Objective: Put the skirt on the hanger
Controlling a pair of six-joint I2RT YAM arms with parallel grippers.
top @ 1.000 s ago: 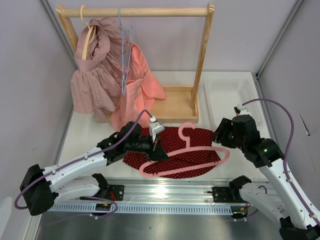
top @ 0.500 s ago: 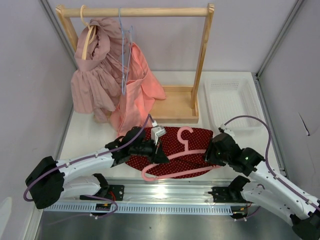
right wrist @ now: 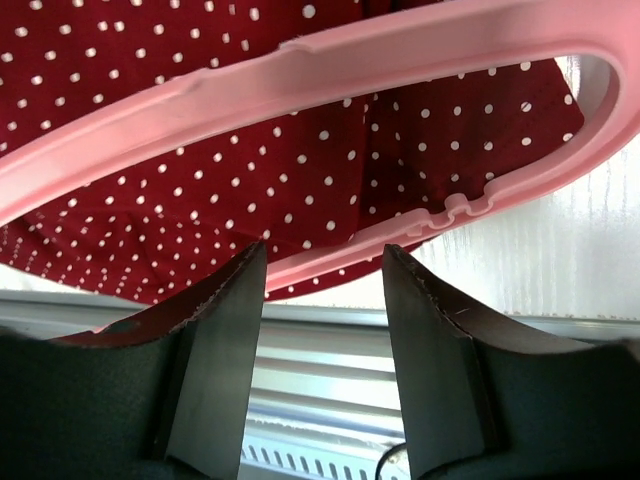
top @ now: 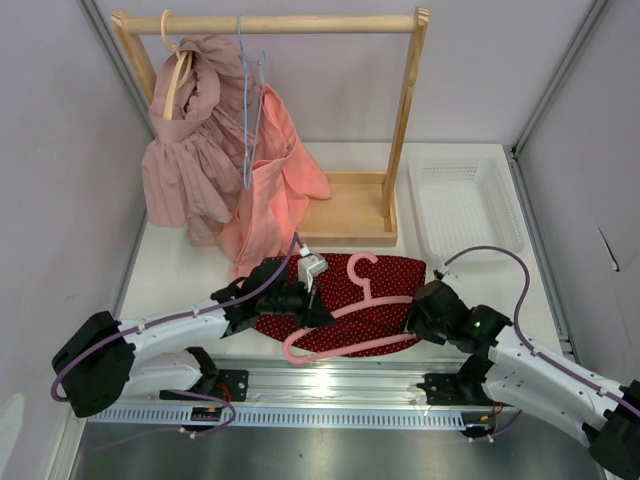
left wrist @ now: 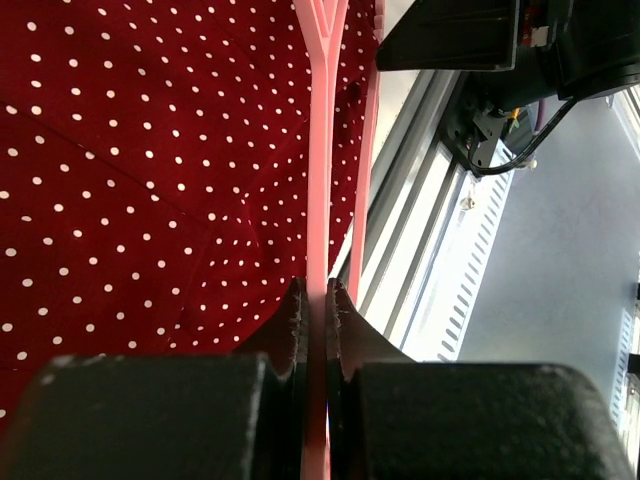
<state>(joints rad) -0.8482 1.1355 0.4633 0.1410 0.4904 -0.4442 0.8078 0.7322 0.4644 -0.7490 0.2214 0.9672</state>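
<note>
Looking down, you see your left end effector (left wrist: 316, 292) clamped on the hanger (left wrist: 318, 150) over the skirt (left wrist: 120, 150), your right end effector (right wrist: 325, 258) spread apart near its other end.

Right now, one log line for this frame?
left gripper: jaws shut on hanger | right gripper: jaws open by hanger end | skirt: lying under hanger

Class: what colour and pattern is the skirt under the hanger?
Dark red skirt with tiny white dots; clearest in left wrist view.

pink hanger (top: 366, 292) atop dotted red skirt (top: 395, 275), wooden rack (top: 405, 100) behind
</note>
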